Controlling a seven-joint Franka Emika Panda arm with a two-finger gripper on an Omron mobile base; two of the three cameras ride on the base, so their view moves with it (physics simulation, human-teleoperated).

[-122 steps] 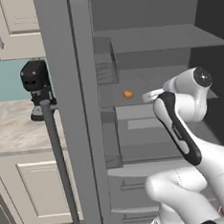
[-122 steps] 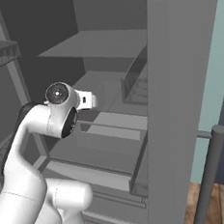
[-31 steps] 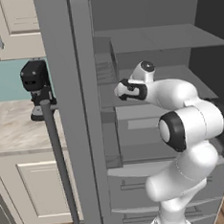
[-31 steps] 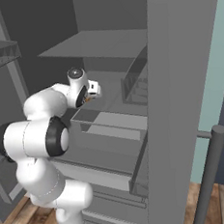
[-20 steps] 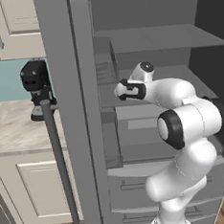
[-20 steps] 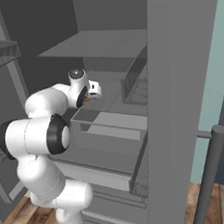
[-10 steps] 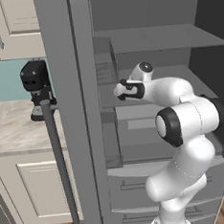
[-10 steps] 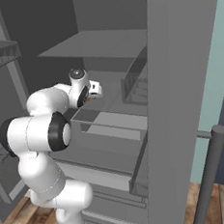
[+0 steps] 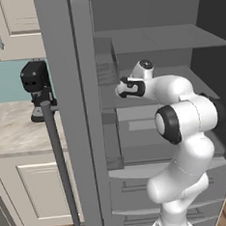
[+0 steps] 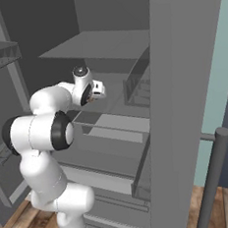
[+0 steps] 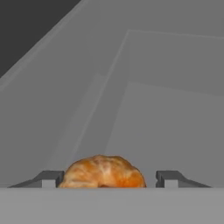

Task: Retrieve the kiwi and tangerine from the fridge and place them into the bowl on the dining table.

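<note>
Deep inside the fridge (image 9: 76, 113), between now and the frames a second back, I am seeing almost nothing shifting: the arm is staying reached over the middle shelf, close to the open door's inner bins, with the base views unchanged. On that grey shelf the tangerine (image 11: 101, 171) is sitting right at the gripper (image 11: 109, 179), between its two fingertips (image 11: 168, 178); one tip is pressing against the fruit's side, the other is standing a little apart from it. I am reading the jaws as part-way closed around it, and I cannot tell whether they are gripping yet.
</note>
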